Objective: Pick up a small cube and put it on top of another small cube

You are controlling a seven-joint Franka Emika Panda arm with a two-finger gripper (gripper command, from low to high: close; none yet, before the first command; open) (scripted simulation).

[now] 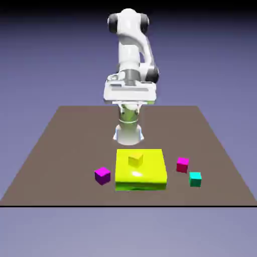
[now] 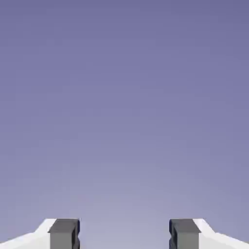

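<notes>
Teal cube (image 1: 195,179) beside pink-red cube (image 1: 182,165), no legible txt on either.

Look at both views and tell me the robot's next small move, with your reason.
Probably swing the open hand toward the exterior view's right and down, above the small teal cube. The hand view shows only plain backdrop between spread fingertips, so nothing is held, and the teal cube sits on the brown table, apart from the small purple cube.

White robot arm (image 1: 129,55) raised and bent, pincer (image 2: 124,234) open, grey fingertips (image 2: 63,234) well apart
</notes>
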